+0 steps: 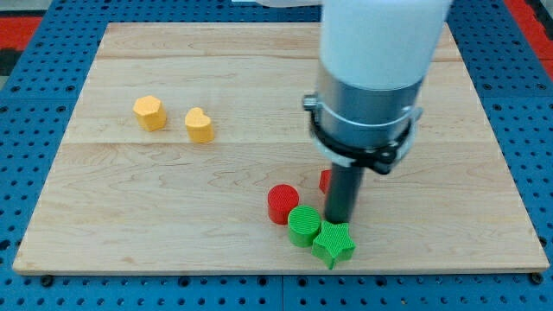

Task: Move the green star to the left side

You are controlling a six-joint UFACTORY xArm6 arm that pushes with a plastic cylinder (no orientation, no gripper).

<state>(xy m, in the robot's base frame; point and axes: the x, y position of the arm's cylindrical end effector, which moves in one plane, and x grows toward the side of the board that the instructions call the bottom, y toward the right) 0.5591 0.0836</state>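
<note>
Contact looks close or already made: my tip stands at the upper edge of the green star, which lies near the bottom edge of the surface, right of centre, touching the green round block. There is no hand to open or close here, only the rod. To do this well, I judge the tip should come round to the star's right side and push steadily leftward, below the red round block, so the green neighbour does not wedge it.
</note>
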